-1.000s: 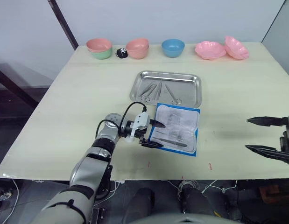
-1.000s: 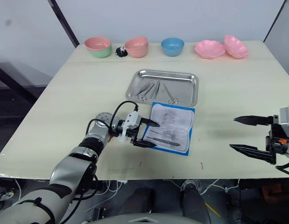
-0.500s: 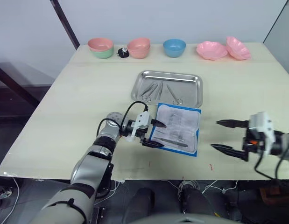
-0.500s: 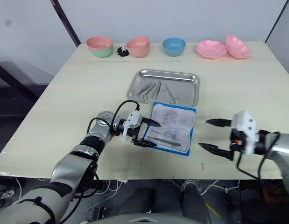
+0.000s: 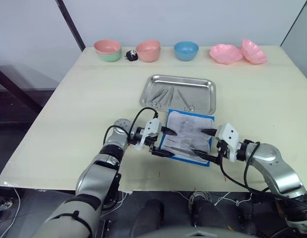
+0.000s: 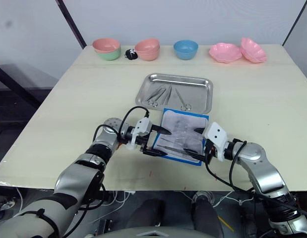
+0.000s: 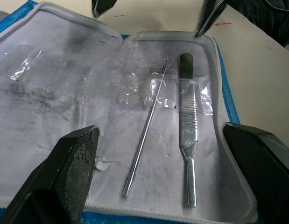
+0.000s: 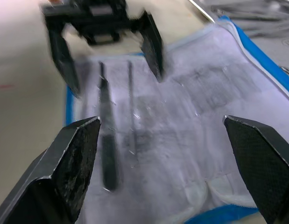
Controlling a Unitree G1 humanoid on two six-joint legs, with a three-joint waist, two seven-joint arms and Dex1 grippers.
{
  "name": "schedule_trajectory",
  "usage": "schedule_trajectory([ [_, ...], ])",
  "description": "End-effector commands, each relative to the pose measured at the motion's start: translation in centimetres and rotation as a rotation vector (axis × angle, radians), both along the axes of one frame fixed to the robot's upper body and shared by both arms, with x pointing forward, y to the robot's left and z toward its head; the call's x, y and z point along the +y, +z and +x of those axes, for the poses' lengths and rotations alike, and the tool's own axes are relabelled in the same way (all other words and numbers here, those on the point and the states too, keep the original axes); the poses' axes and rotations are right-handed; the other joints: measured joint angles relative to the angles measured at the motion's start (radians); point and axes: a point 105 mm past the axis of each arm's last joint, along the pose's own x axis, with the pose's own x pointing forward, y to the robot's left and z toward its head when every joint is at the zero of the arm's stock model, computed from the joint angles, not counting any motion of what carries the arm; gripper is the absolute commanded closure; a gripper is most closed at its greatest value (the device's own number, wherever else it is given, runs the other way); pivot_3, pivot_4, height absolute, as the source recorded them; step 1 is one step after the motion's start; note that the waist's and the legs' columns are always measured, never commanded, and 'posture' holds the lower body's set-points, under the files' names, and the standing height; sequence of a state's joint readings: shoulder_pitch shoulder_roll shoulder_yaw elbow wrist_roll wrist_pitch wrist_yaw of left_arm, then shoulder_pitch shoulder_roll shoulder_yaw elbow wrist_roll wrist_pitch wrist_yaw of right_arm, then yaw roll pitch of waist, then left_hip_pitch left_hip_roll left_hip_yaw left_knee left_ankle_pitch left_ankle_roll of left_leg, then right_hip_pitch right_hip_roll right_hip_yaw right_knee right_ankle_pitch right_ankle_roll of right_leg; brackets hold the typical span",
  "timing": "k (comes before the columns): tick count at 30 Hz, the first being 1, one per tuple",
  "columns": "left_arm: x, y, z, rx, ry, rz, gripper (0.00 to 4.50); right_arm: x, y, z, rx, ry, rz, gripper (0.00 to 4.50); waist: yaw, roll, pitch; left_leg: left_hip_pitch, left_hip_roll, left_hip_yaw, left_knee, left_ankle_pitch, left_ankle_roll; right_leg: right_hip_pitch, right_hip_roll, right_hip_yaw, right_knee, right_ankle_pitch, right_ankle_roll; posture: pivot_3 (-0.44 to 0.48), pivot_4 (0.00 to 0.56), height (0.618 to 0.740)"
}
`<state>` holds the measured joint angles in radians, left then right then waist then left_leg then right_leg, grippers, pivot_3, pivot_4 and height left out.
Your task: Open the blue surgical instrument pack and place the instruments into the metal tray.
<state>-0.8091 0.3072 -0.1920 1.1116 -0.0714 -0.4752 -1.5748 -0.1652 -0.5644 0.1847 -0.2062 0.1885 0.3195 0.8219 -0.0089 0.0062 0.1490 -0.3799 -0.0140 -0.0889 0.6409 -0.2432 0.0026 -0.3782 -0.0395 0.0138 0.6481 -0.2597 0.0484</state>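
The blue surgical instrument pack (image 5: pixel 188 130) lies open on the table, whitish inner face up, just in front of the metal tray (image 5: pixel 202 95). Two slim silver instruments (image 7: pixel 187 140) rest in its near half: a scalpel handle and a thin probe (image 7: pixel 146 140). Several more instruments (image 5: pixel 161 96) lie in the tray. My left gripper (image 5: pixel 166 143) is open at the pack's left edge, straddling that end. Opposite it, my right gripper (image 5: pixel 198 142) is open over the pack's right edge, with nothing held. In the right wrist view the left gripper (image 8: pixel 107 32) shows beyond the instruments (image 8: pixel 107 140).
Along the table's back edge stand a pink bowl on a green one (image 5: pixel 107 50), stacked pink bowls (image 5: pixel 147 50), a blue bowl (image 5: pixel 186 49) and two pink scalloped dishes (image 5: pixel 225 52). A small black object (image 5: pixel 130 56) sits between the bowls. Bare tabletop lies to both sides.
My right arm has swung in from the far right to the pack's right edge, still open. The left gripper and the pack have stayed put.
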Motion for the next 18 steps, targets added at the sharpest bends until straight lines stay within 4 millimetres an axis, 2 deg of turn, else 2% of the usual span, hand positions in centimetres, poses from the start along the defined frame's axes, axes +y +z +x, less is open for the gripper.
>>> schedule_trajectory([
  [1,1.5,-4.1,-2.1,0.177,0.008,0.124,0.00,0.4,0.3,0.7,-0.046,-0.004,-0.010,0.11,0.000,0.000,0.000,0.000,0.000,0.000,0.000,0.000,0.000,0.000,0.000,0.000,0.000,0.000,0.000,0.000,0.150,0.740],
  [8,1.4,-4.1,-2.1,0.176,0.005,0.124,0.00,0.2,-1.2,1.1,-0.011,-0.008,-0.082,0.11,0.000,0.001,-0.001,0.000,0.000,0.000,0.000,0.000,0.000,0.000,0.000,-0.001,0.000,0.000,0.000,0.000,0.150,0.740],
  [13,1.4,-4.0,-2.0,0.172,0.011,0.124,0.00,0.7,-2.2,0.8,0.036,0.032,-0.100,0.11,-0.001,0.000,-0.002,0.000,0.000,0.000,0.000,0.000,0.000,0.001,0.000,-0.001,0.000,0.000,0.000,0.000,0.150,0.740],
  [14,1.4,-4.0,-2.0,0.172,0.011,0.124,0.00,0.8,-2.3,0.6,0.040,0.047,-0.104,0.63,-0.002,0.000,-0.002,0.001,0.000,0.000,0.000,0.000,0.000,0.001,0.000,-0.001,0.000,0.000,0.000,0.000,0.150,0.740],
  [15,1.4,-4.0,-2.0,0.171,0.011,0.125,0.00,0.9,-2.5,0.4,0.049,0.063,-0.104,0.95,-0.002,0.000,-0.003,0.001,0.000,0.000,0.000,0.000,0.000,0.001,0.000,-0.001,0.000,0.000,0.000,0.000,0.150,0.740],
  [18,1.4,-4.0,-1.9,0.169,0.013,0.125,0.00,1.1,-2.6,0.2,0.056,0.076,-0.098,2.46,-0.002,-0.001,-0.003,0.001,0.000,0.000,0.000,0.000,0.000,0.001,0.000,-0.001,0.000,0.000,0.000,0.000,0.150,0.740],
])
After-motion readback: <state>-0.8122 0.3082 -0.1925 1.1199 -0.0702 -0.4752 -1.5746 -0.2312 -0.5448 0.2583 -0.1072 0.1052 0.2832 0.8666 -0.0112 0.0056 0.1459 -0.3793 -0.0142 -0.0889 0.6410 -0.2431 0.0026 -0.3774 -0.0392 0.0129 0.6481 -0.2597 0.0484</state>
